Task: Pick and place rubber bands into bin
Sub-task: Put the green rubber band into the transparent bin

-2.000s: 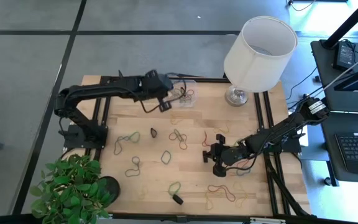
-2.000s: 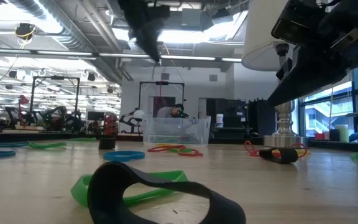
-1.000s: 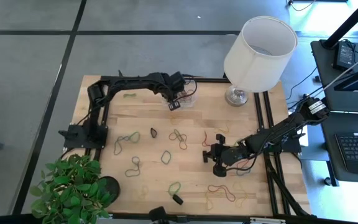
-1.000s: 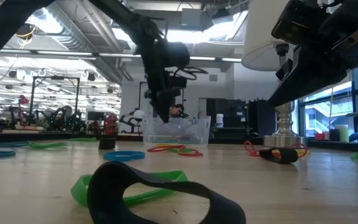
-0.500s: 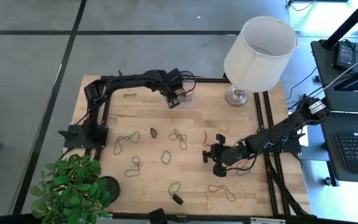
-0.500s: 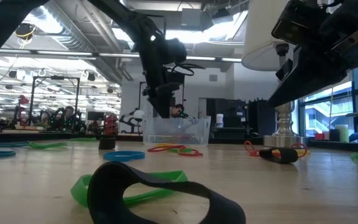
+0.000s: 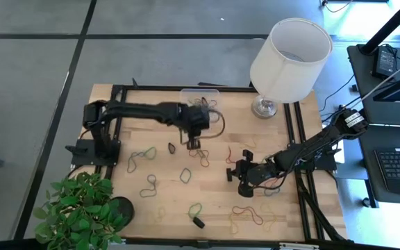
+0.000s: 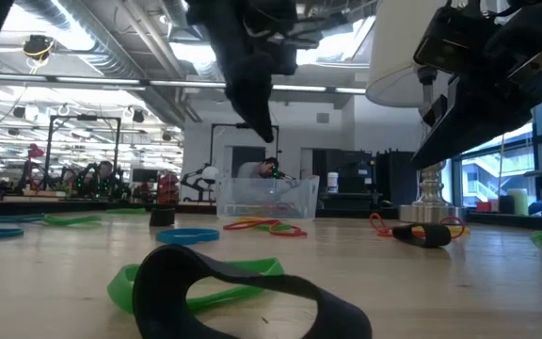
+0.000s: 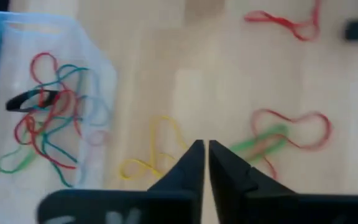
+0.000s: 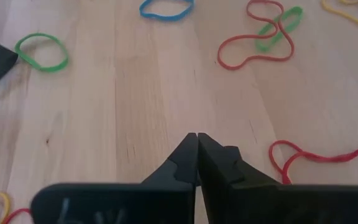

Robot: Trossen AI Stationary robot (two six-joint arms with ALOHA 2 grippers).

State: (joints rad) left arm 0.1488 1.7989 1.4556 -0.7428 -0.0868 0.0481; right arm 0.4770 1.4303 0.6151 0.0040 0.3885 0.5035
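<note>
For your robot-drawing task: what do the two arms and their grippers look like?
Both arms are dark, jointed and slim. The left gripper and right gripper each end in two black, wedge-shaped fingers tapering to a point. A thin black cable loops beside the left arm's wrist.

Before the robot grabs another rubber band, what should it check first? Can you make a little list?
1. Left gripper empty, fingers shut, nothing between them: ok.
2. Bin upright, with red, green and black bands already inside: ok.
3. A band close to the left gripper: the yellow rubber band lies on the table just outside the bin: ok.
4. Fingers open for a grab: not ok, they must open first.
5. Right gripper shut, empty, low over the table away from the bin: ok.
6. Lamp clear of the left arm: ok.
</note>
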